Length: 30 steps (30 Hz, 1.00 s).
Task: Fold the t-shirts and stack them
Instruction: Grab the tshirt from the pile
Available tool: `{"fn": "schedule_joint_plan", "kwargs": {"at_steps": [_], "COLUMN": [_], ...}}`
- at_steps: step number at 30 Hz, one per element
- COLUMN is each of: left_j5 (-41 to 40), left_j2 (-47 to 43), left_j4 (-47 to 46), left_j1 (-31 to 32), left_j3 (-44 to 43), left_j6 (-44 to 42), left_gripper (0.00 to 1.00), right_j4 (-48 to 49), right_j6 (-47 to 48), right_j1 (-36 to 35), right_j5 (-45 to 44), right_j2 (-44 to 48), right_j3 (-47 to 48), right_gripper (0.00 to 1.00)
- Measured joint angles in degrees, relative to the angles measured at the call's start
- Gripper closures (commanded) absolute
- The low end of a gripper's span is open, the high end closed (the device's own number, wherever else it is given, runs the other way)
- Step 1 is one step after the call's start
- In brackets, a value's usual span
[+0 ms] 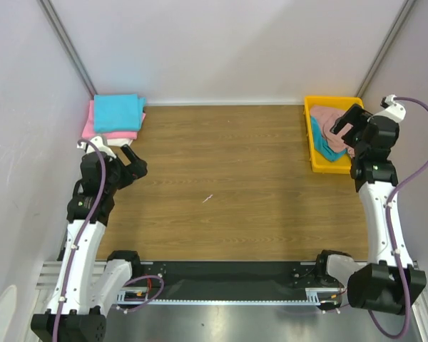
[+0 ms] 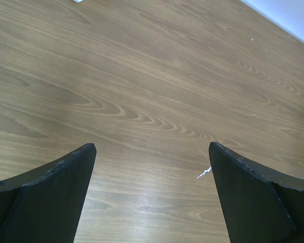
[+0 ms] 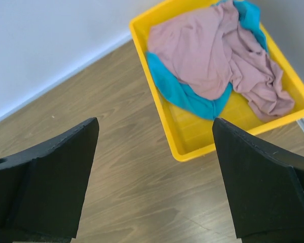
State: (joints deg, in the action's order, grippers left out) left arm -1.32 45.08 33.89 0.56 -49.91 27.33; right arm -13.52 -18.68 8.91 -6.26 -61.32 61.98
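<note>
A folded stack of t-shirts lies at the far left corner, a teal one (image 1: 118,112) on top of a bright pink one (image 1: 105,132). Crumpled in the yellow tray (image 3: 192,152) at the far right lie a dusty-pink t-shirt (image 3: 207,50) and a teal t-shirt (image 3: 187,93) under it; both also show from above, the dusty-pink t-shirt (image 1: 327,116) over the teal t-shirt (image 1: 327,148). My right gripper (image 3: 154,121) hovers open above the table just in front of the tray, holding nothing. My left gripper (image 2: 152,147) is open over bare wood near the stack.
The yellow tray (image 1: 319,167) stands against the right wall. A small white scrap (image 2: 204,173) lies on the wooden table near the middle. Grey walls close in the left, right and back sides.
</note>
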Motion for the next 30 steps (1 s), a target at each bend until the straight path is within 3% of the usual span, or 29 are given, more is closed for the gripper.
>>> {"fn": "schedule_joint_plan", "kwargs": {"at_steps": [7,13,21,29,30], "left_j5": [-2.54,-2.36,-2.38,-3.06,-3.04], "left_j2": [2.43,5.92,7.93,12.24,13.07], "left_j4": [0.37,-4.15,-11.30,-13.77,-13.75], "left_j1": [0.00,0.00,0.00,0.00,0.00], "left_j3": [-0.55,-0.50,2.60,2.86,2.73], "left_j6": [-1.03,-1.01,-1.03,-3.26,-3.48], "left_gripper": [0.00,0.00,0.00,0.00,0.00], "right_j4": [-0.50,-2.05,-3.58,-3.30,-3.28], "right_j6": [-1.11,-2.95,-3.13,-2.97,-2.71], "right_j1": [0.17,2.23,3.96,3.98,3.98], "right_j5": [-3.48,-5.44,-7.21,-7.54,-7.58], "right_j2": [-9.75,-23.10,-46.42,-57.64,-59.12], "right_j3": [1.57,9.57,28.35,32.35,33.53], "right_gripper": [0.00,0.00,0.14,0.17,0.21]}}
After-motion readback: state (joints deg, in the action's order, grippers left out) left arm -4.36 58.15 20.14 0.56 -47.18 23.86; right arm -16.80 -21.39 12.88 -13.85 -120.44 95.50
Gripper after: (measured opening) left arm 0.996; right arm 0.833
